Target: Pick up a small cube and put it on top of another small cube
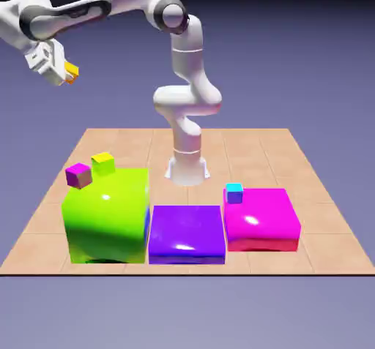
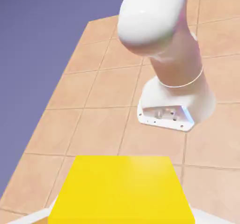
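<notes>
In the exterior view's upper left, the white gripper (image 1: pixel 64 74) is clenched on the small orange cube (image 1: pixel 71 70), high above the tiled table (image 1: pixel 242 150). Below sit glossy blocks: green (image 1: pixel 106 219), purple (image 1: pixel 187 232), magenta (image 1: pixel 260 216).

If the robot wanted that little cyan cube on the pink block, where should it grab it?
Probably by two opposite side faces, coming straight down from above. The cyan cube sits flat and upright at the far left corner of the pink block, its top and sides unobstructed.
</notes>
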